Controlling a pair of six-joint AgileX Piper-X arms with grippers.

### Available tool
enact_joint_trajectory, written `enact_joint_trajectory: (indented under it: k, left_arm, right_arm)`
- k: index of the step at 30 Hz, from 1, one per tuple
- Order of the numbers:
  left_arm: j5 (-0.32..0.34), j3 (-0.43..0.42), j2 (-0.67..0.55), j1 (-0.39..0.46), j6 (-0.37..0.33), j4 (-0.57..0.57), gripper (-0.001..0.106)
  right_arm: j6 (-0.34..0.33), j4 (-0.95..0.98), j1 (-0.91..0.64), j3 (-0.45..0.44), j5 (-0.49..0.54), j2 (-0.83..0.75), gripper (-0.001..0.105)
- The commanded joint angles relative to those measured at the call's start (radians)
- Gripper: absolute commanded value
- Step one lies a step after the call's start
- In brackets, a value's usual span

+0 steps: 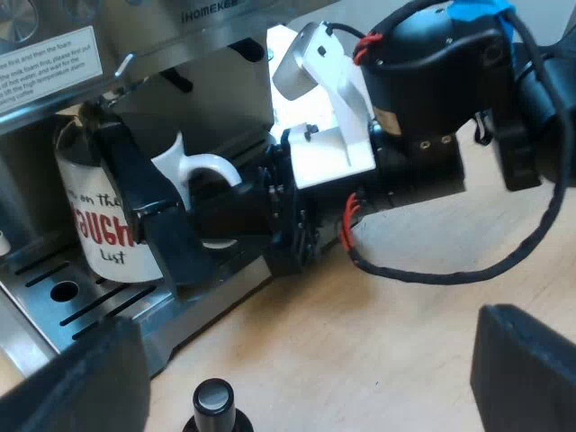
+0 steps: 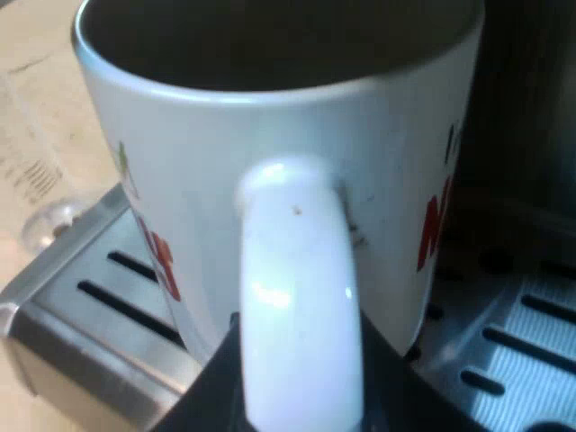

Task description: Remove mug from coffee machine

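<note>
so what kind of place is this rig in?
Probably a coffee-making workbench: an espresso machine with a slotted steel drip tray, a printed white mug on that tray, all on a light wooden tabletop.

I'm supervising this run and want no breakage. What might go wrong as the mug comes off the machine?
The mug stands on the drip tray under the front of the machine; a steep lift might knock it there. The black-knobbed tamper stands on the table near the tray's edge, so a low pull outward may topple it.
</note>
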Motion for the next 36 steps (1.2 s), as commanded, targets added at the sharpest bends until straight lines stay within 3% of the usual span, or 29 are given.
enact_joint_trajectory:
  k: [1,17,23,36]
  left_arm:
    - [0.008,0.003,0.001,-0.005,0.005,-0.015,0.087]
    - [0.008,0.003,0.001,-0.005,0.005,-0.015,0.087]
    - [0.008,0.003,0.001,-0.005,0.005,-0.015,0.087]
    - [0.008,0.003,0.001,-0.005,0.005,-0.015,0.087]
  right_arm:
    - [-0.003,0.091,0.002,-0.003,-0.011,-0.039,0.0]
    - [-0.003,0.398,0.002,0.018,0.026,-0.193,0.0]
    - [-0.003,0.411,0.002,0.089,0.026,-0.285,0.0]
    - [-0.003,0.411,0.002,0.27,0.147,-0.56,0.0]
